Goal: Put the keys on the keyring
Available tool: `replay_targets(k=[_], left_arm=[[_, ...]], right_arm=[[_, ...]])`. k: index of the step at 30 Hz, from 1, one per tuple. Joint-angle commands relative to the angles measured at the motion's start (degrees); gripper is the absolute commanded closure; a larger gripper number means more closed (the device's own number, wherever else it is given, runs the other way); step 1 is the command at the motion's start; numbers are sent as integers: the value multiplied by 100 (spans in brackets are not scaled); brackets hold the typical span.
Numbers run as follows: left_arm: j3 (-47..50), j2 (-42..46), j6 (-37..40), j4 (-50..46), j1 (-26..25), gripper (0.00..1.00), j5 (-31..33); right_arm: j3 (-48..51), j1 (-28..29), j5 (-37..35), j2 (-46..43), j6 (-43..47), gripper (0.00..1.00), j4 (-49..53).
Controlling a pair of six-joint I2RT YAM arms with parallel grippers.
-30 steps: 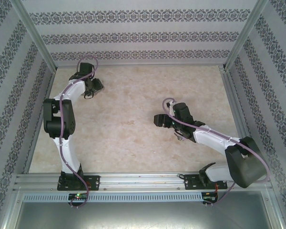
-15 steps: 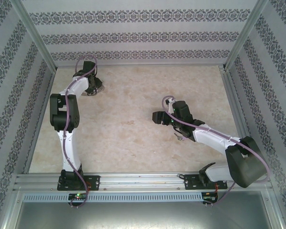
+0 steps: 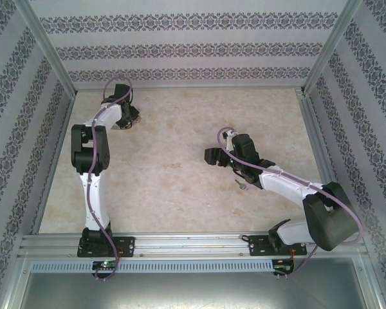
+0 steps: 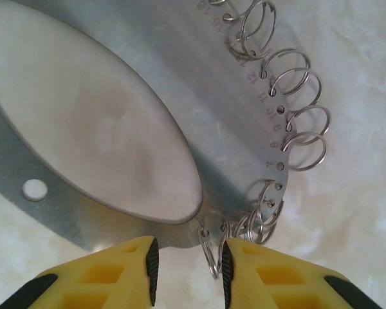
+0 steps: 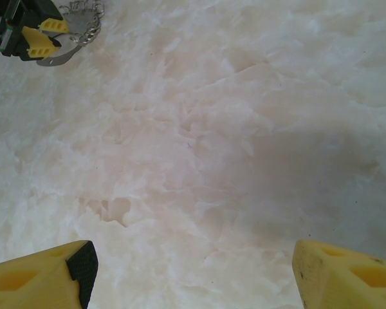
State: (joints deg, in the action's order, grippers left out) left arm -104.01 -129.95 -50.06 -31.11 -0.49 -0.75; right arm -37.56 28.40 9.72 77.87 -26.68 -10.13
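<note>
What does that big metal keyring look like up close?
The keyring is a flat, silvery metal oval with an oval hole in the middle. Small wire rings hang from numbered holes along its rim. It lies flat on the pale table, one wire ring between the fingertips of the left pincer.

**White, Black and Yellow Throughout**

White shells with bulky black joints on left arm (image 3: 93,199) and right arm (image 3: 286,183). Thin purple cable (image 3: 83,193) looped along each. Black base plates (image 3: 106,246). Blocky yellow fingers (image 4: 109,277) with black pads (image 4: 153,270) on left hand (image 4: 188,270) and right hand (image 5: 193,270).

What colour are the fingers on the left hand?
Yellow fingers with black pads, clearest in the left wrist view.
</note>
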Motion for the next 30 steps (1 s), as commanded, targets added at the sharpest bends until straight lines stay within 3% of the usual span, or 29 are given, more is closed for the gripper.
replay_targets(k=[1, 10, 19, 30], left_arm=[[-228, -156, -127, -114, -72, 67, -37], [-337, -298, -153, -97, -100, 75, -56], [-354, -233, -74, -53, -126, 71, 14], [-392, -305, -153, 26, -135, 74, -72]], right_arm=[[-129, 76, -126, 58, 85, 20, -152], [-173, 78, -110, 158, 66, 20, -190], [-181, 95, -83, 189, 80, 20, -243], [-177, 104, -92, 206, 81, 19, -250]])
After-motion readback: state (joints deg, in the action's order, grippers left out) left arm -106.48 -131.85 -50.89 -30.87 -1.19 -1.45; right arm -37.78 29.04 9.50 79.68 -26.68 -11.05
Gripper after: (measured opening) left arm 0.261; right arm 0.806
